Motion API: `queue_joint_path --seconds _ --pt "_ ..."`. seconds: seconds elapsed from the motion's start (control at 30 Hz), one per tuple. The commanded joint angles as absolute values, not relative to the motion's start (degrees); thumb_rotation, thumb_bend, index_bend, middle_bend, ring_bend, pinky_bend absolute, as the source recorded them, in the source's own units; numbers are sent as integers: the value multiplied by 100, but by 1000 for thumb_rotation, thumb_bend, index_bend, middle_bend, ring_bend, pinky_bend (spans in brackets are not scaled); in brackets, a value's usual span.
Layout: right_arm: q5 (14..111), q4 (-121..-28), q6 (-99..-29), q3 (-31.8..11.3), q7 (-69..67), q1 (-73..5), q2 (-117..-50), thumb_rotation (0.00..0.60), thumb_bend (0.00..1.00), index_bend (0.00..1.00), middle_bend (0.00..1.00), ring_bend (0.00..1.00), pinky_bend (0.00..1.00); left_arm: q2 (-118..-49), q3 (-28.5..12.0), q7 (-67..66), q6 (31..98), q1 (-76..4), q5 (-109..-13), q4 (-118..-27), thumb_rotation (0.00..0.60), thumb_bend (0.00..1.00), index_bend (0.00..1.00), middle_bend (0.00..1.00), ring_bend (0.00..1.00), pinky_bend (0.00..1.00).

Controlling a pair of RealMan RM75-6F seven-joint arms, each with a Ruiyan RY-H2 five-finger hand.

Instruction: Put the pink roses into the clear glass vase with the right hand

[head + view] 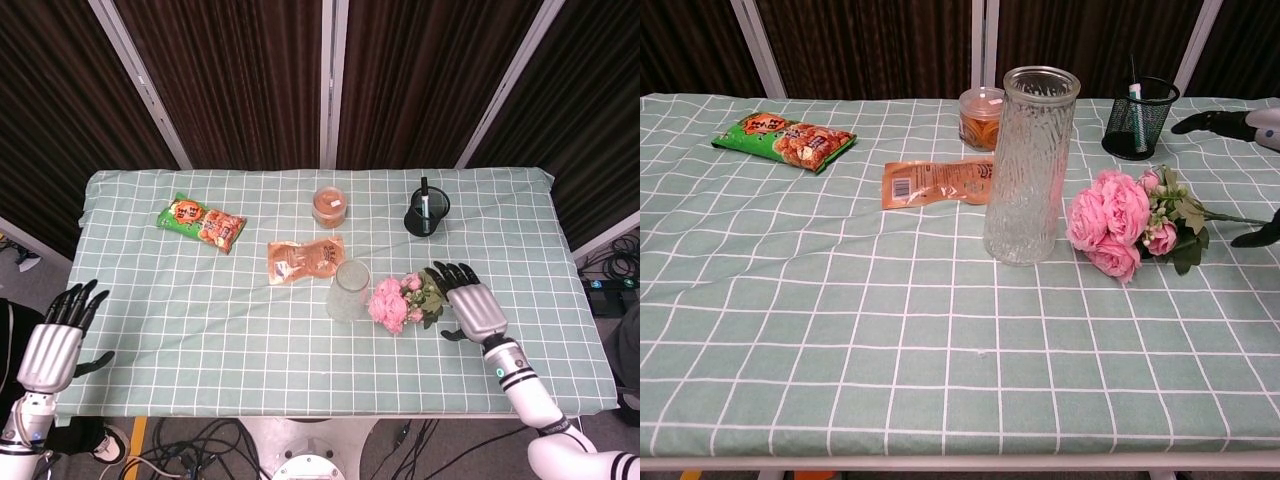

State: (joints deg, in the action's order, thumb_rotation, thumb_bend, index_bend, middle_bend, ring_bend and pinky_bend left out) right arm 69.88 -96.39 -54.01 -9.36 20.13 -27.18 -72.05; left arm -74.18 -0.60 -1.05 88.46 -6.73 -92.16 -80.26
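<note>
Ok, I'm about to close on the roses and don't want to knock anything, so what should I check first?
1. Right hand open, fingers apart: ok.
2. Right hand over the stem: ok; contact: cannot tell.
3. Pink roses lying free on the cloth, beside the vase: ok.
4. Clear glass vase upright, mouth unobstructed: ok.
5. Left hand far from the work area: ok.

Tall clear glass vase [1029, 165]: ribbed, rough-textured. Green checked tablecloth [840, 330]: matt cloth. Black pen cup [1139, 118]: mesh.
</note>
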Motion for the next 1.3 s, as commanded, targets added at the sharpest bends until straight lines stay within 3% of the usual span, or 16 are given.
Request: queue_joint_path --seconds 0.03,0.57,0.83,0.93,1.07,1.13,1.3 --pt "6733 -9502 -5158 -968 2191 -2934 -7347 600 0 0 0 0 0 -7416 -42 -107 8835 -672 -9227 -8016 600 0 110 0 0 124" --pt "5804 -8576 -4554 -928 2425 -3733 -8261 600 4 0 0 0 0 -7290 -68 -163 8860 -698 -9259 -8196 600 0 110 0 0 124" --pt "5431 -8405 -4680 -953 2603 -3965 -8541 600 102 0 13 0 35 -7258 -106 -22 8865 -700 -9204 -8177 600 0 110 0 0 124" --pt "5309 -8376 -4734 -928 2665 -4007 -8580 600 126 103 124 59 131 -7250 -102 -15 8868 -693 -9199 -8174 600 0 110 0 0 124" --pt "5275 -8359 -4875 -840 2755 -4008 -8604 600 154 373 276 205 265 -7243 -100 2 8857 -691 -9185 -8165 600 0 110 0 0 125" --pt "5216 -8384 -4876 -780 2804 -4012 -8584 600 160 430 334 243 298 -7242 -91 12 8841 -693 -9183 -8166 600 0 110 0 0 125" --pt "5425 -8414 -5096 -740 2687 -3955 -8551 600 198 557 359 261 358 -7232 -80 43 8817 -687 -9162 -8173 600 0 110 0 0 127"
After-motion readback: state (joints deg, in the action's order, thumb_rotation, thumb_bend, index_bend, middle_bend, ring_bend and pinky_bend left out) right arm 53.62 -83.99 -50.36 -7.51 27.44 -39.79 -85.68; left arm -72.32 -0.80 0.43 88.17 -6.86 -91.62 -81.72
